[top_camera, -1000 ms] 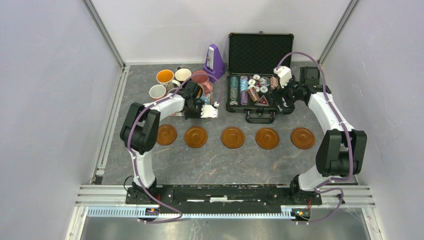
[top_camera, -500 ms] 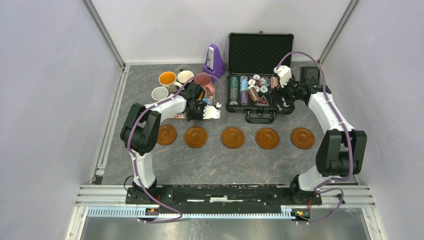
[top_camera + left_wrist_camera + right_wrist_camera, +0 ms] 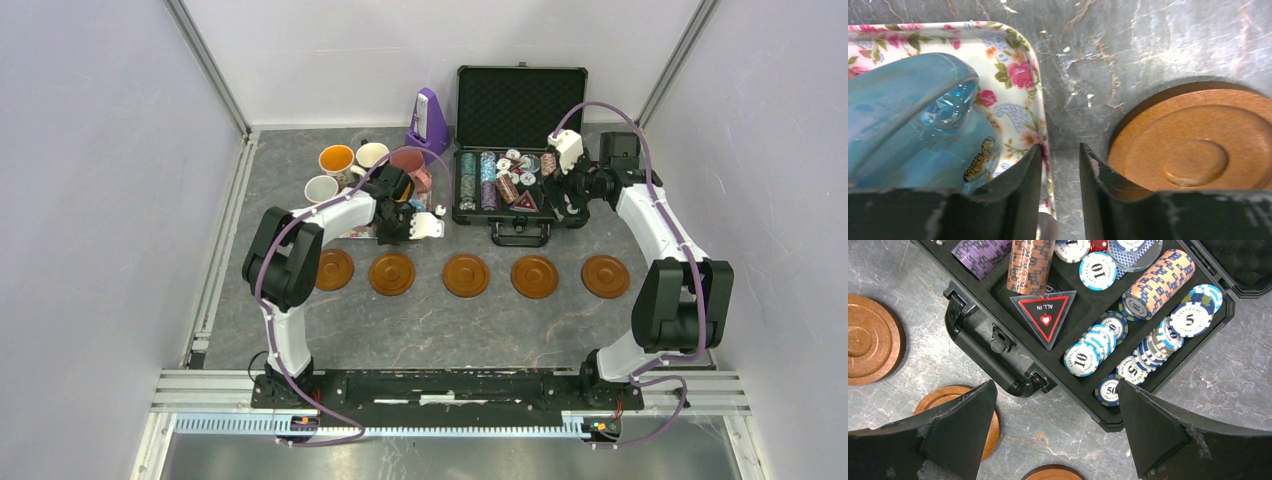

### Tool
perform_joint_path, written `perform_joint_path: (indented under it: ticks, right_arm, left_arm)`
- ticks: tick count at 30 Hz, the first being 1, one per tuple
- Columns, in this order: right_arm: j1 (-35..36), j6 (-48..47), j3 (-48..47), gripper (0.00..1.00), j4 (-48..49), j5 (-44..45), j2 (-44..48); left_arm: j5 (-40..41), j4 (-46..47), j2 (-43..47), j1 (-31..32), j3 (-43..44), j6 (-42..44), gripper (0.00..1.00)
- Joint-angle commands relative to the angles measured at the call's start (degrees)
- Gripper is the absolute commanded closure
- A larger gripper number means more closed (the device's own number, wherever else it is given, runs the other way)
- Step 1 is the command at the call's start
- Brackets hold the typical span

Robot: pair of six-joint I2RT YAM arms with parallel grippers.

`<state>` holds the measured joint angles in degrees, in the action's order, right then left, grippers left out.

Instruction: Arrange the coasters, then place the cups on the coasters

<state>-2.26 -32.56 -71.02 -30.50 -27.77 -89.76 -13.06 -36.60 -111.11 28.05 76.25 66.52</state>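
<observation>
Coasters [image 3: 466,275], five reddish-brown discs, lie in a level row across the middle of the table [image 3: 440,330], running from nine o'clock to three o'clock, each apart from its neighbour and none with a cup on it. The cups [image 3: 337,158] stand bunched at about eleven o'clock of the table's middle, just left of the purple metronome [image 3: 430,112] at twelve.

The left gripper [image 3: 1060,150] sits low at the near right corner of a flowered tray [image 3: 1018,75]. Its jaws are parted by a narrow gap and nothing is held between them; only marbled table and the tray's rim show there. A glossy blue cup [image 3: 908,115] with a butterfly print lies on that tray at nine o'clock of the fingers, close to the left one. One coaster [image 3: 1198,150] lies flat at three o'clock of them, just beside the right finger.

The right gripper [image 3: 1055,390] hovers over the near edge of the open black case [image 3: 978,335] at one o'clock of the table. Its jaws are spread wide and empty. Poker chips [image 3: 1083,360] fill the case's compartments, and three coasters show at the left and bottom of that wrist view.
</observation>
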Motion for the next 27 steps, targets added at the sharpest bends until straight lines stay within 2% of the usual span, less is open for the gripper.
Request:
perform_joint_path:
  ticks: [1, 3, 9, 13, 15, 17, 23, 27]
  right_arm:
    - [0.05, 2.39, -3.98, 0.02, 3.37, -1.87, -0.21]
    - [0.39, 3.21, -4.83, 0.02, 4.36, -1.85, -0.66]
    - [3.76, 6.89, -9.25, 0.02, 6.94, -0.95, -3.79]
    - [8.24, 9.45, -14.21, 0.02, 8.99, 1.46, -7.65]
    - [11.19, 9.96, -17.98, 0.02, 9.08, 3.66, -10.43]
    - [14.39, 9.69, -21.51, 0.02, 8.92, 6.19, -13.31]
    - [23.52, 8.03, -31.39, 0.02, 7.28, 13.41, -22.41]
    - [27.19, 8.47, -38.98, 0.02, 5.89, 14.69, -29.05]
  left_arm:
    - [-4.63, -5.8, 5.94, 1.08, 0.77, -5.72, 0.55]
    - [-3.97, -5.94, 7.73, 0.45, 0.61, -6.75, 0.48]
    - [-2.33, -8.06, 14.38, -1.23, 2.14, -10.86, 0.38]
    - [-5.27, -8.4, 20.86, -3.86, 2.48, -16.59, 0.21]
    - [-5.64, -7.47, 23.19, -5.83, 2.93, -21.62, 0.07]
    - [-6.19, -6.96, 24.83, -8.15, 3.87, -26.84, 0.0]
    - [-10.44, -6.9, 26.92, -17.26, 6.18, -40.97, 0.0]
    - [-11.02, -6.86, 27.75, -21.5, 4.78, -44.02, 0.0]
